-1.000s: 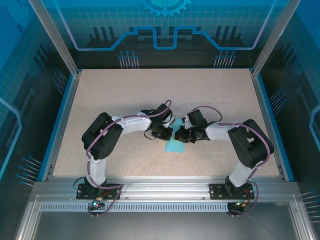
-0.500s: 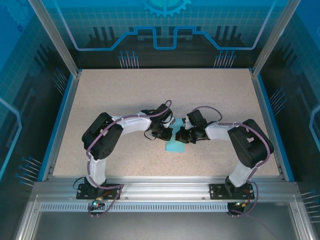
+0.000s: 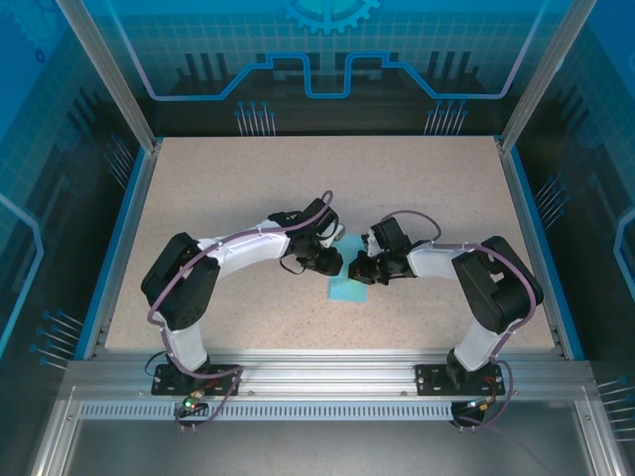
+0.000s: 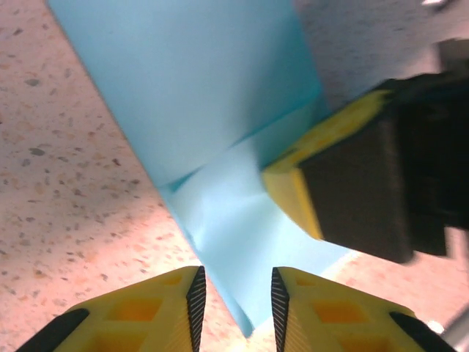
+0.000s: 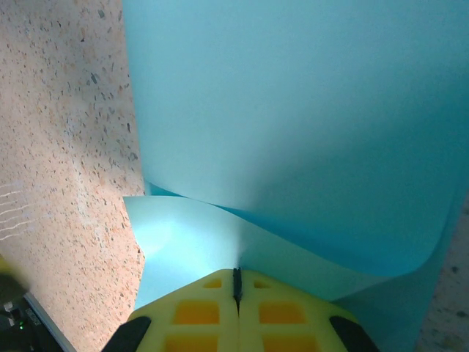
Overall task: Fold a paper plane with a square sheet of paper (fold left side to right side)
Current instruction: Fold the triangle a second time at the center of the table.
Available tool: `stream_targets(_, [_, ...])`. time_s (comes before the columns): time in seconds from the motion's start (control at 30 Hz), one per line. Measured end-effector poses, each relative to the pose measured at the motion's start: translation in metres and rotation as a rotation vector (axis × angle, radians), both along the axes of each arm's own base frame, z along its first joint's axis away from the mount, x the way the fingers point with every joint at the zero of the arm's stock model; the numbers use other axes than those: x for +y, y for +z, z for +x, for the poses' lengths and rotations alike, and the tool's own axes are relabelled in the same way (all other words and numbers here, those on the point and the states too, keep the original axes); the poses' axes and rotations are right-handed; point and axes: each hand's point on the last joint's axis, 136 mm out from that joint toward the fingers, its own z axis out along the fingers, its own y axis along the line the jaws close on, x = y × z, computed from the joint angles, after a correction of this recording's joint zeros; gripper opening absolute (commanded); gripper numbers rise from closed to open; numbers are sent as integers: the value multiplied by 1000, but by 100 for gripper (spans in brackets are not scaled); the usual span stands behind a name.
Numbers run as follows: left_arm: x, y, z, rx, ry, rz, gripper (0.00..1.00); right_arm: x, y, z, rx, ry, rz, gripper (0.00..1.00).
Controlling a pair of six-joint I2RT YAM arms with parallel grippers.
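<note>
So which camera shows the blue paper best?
The left wrist camera: the blue paper shows its edges and folded layers. The right wrist view has it close and curling, cut off. The top view gives a small, partly covered patch.

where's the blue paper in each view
top external: the blue paper lies mid-table, between the two arm tips.
left wrist: the blue paper runs as a broad band from top centre to the bottom edge.
right wrist: the blue paper covers the upper and right part.
shared landmark: the speckled tabletop, left of the paper in both wrist views.
</note>
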Motion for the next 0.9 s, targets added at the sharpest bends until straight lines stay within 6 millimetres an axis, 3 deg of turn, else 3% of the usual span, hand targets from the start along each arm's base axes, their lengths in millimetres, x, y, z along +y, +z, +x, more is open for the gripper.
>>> stream_targets(0.17, [-16,13,-24,103,-55,-134,32,0,0,0,1,0,0,0])
stream_targets(0.37, [-26,3,-56,266,-116,-230,31,0,-1,0,2,1,1,0])
stream_targets(0.57, [-25,-16,-62,322,-116,-222,31,0,-1,0,3,1,2,0])
stream_targets(0.9, [-25,-33,-59,330,-108,-198,29,0,-1,0,3,1,2,0])
